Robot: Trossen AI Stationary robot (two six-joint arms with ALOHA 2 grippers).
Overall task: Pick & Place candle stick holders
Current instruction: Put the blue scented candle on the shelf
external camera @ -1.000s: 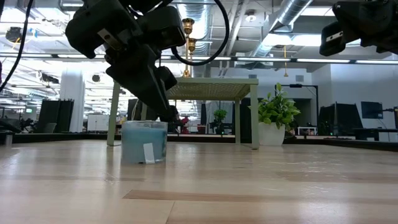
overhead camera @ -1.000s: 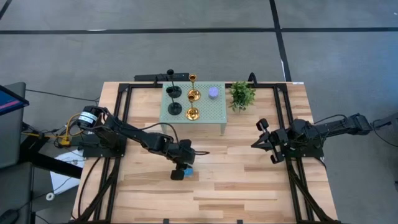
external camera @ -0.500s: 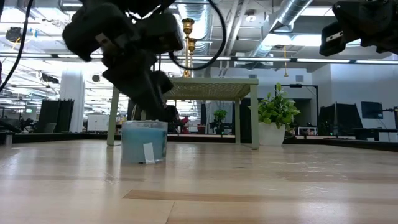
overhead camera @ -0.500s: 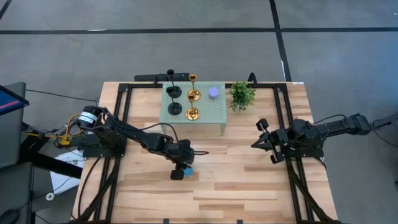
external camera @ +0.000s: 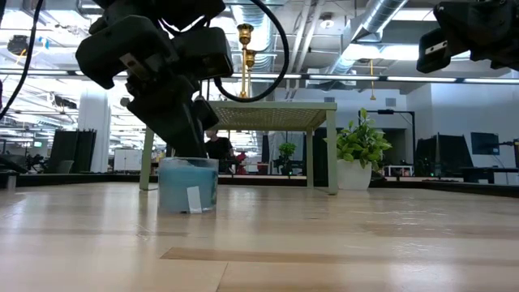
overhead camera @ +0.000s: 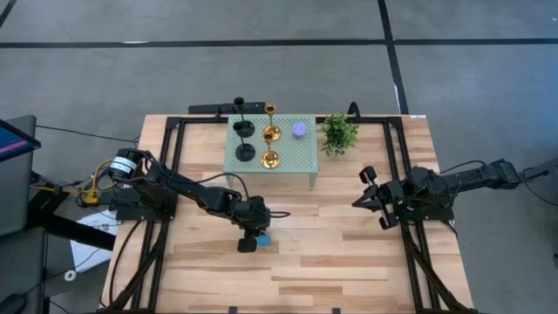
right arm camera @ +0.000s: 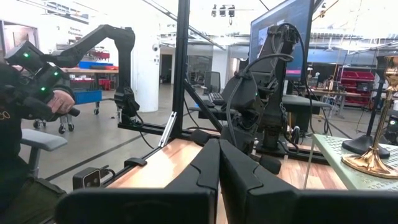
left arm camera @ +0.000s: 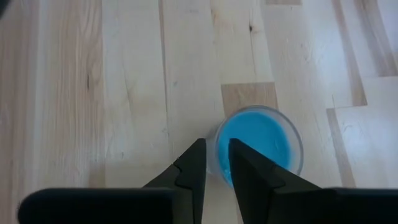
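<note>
Change since a second ago: the left gripper (overhead camera: 251, 242) has drawn a little toward the bench's left side; its dark bulk now hangs over the blue candle jar (external camera: 188, 185) rather than behind it, and the fingers have narrowed slightly. Jar, holders and right arm sit where they were.

Left arm pose: stretched low from the left edge toward the middle of the bench, wrist bent down, gripper right at the jar. From its wrist camera the two fingers (left arm camera: 194, 167) stand a little apart at the jar's rim (left arm camera: 260, 146); whether they pinch the glass wall I cannot tell.

Right arm pose: the right gripper (overhead camera: 364, 202) waits raised near the right edge, fingers pressed together, grasping nothing.

Containers: the clear jar holds blue wax and stands on the bench (overhead camera: 349, 262) near its middle.

Candle stick holders: all four stand on the small green table (overhead camera: 296, 157) at the bench's far edge, two black holders (overhead camera: 245, 139) on its left part, two gold holders (overhead camera: 270, 146) just beside them toward its centre.

Other items: a small purple object (overhead camera: 300, 130) on that table's far right part; a potted plant (overhead camera: 339, 133) on the bench just beside its right edge.
</note>
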